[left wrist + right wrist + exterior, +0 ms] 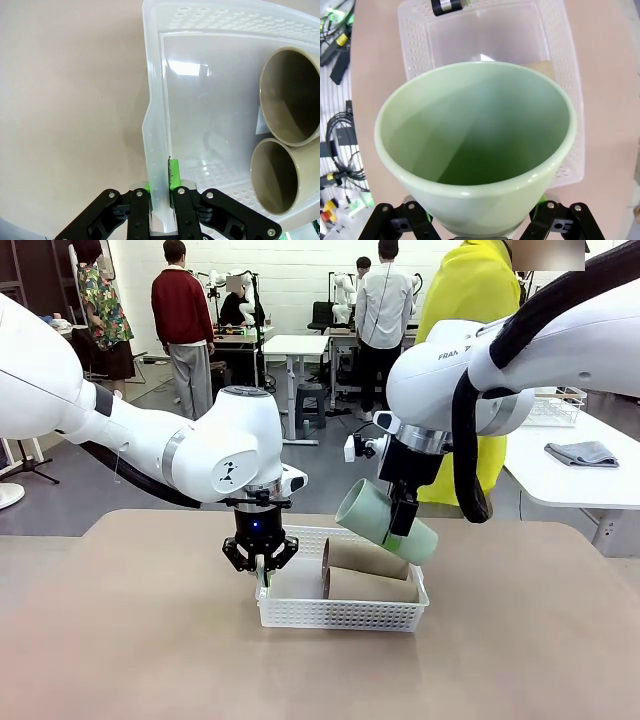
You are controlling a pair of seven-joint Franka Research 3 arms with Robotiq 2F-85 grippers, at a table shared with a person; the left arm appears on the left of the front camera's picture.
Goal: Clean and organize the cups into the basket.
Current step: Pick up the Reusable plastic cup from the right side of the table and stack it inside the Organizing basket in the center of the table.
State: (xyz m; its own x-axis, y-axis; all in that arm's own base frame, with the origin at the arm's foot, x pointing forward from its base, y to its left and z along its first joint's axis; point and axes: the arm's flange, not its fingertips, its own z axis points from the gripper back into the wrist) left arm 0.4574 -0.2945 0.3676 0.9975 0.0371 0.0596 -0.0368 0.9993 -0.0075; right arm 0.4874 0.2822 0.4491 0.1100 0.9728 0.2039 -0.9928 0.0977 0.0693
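Done: two taupe cups (368, 570) lay side by side in the basket (340, 614) | left gripper (260, 575) pinched the basket's left wall | right gripper (402, 523) held the mint cup (383, 523) tilted above the basket | left: set it inside.

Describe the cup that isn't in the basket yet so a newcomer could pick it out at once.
Start at the white basket in the middle of the table. Just above its far right corner, the right gripper holds a cup tilted in the air. It is pale mint green, whereas the two brown cups lie on their sides inside the basket.
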